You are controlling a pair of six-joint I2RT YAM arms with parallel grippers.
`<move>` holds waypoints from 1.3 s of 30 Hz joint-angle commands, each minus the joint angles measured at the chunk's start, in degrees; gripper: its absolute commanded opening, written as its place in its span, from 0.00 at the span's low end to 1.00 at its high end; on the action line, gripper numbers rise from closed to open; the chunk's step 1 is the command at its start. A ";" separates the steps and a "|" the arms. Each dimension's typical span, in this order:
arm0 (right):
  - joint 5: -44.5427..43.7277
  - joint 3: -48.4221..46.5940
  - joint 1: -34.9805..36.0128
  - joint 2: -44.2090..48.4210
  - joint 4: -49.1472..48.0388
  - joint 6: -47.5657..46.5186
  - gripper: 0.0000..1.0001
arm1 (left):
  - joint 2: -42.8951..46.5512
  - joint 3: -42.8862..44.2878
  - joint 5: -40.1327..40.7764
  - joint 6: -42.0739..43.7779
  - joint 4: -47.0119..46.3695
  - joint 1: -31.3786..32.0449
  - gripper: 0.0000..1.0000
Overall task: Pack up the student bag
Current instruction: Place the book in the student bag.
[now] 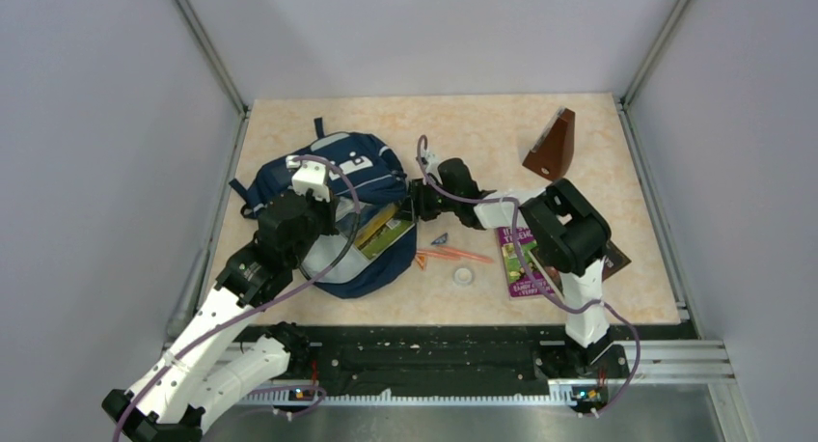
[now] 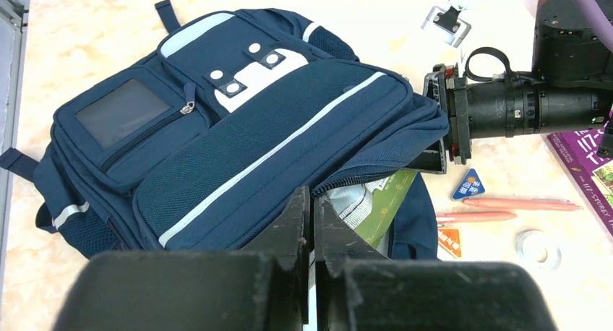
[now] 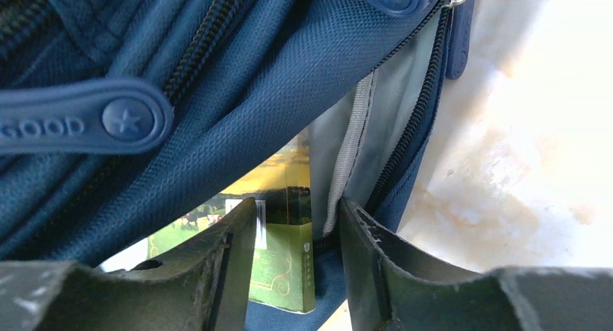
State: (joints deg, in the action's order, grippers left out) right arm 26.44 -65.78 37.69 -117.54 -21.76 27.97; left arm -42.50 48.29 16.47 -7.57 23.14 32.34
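Student bag (image 1: 371,172) flat on table (image 1: 482,133), mouth open. Left gripper (image 2: 312,201) clenched at bag's raised far flap edge, grasp unclear; green book (image 3: 282,273) inside mouth; right gripper (image 3: 296,204) parted astride bag's right rim. Orange pens (image 1: 458,255), purple book (image 1: 521,263) right of bag.

Mostly buried in the student bag (image 2: 238,136): a green book (image 2: 387,201). Shows a broad strip of cover at the open zip, title unreadable. Cut off by the right edge of the left wrist view: a purple book (image 2: 582,154), also partly covered by the right arm (image 1: 564,230) from above. Fingertips of the right gripper (image 3: 296,215) lost behind the bag's edge from the left wrist. Cannot tell whether the left gripper (image 2: 312,201) pinches any fabric. Too small to identify: a white ring (image 2: 538,248). Print on a blue triangular tag (image 2: 468,184) illegible.
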 commanded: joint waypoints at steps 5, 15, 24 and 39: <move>8.74 -0.59 0.80 -0.95 -3.49 13.32 0.36 | 0.83 0.89 -0.24 -0.52 -6.50 -0.05 0.00; 9.97 3.14 1.92 2.50 -10.57 17.66 0.30 | 0.79 0.84 -0.26 -0.51 -6.54 -0.04 0.00; -1.03 3.84 6.79 6.60 -2.88 10.83 0.38 | 0.87 0.75 -0.07 -0.56 -6.52 -0.08 0.00; -15.75 8.08 12.67 15.12 -3.77 5.86 0.54 | 0.64 0.75 -0.15 -0.50 -6.48 -0.06 0.00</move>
State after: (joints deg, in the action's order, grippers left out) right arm 14.61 -56.88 46.09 -110.10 -24.95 37.65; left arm -42.13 48.29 19.51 -7.25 23.14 31.88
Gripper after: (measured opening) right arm 0.504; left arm 0.018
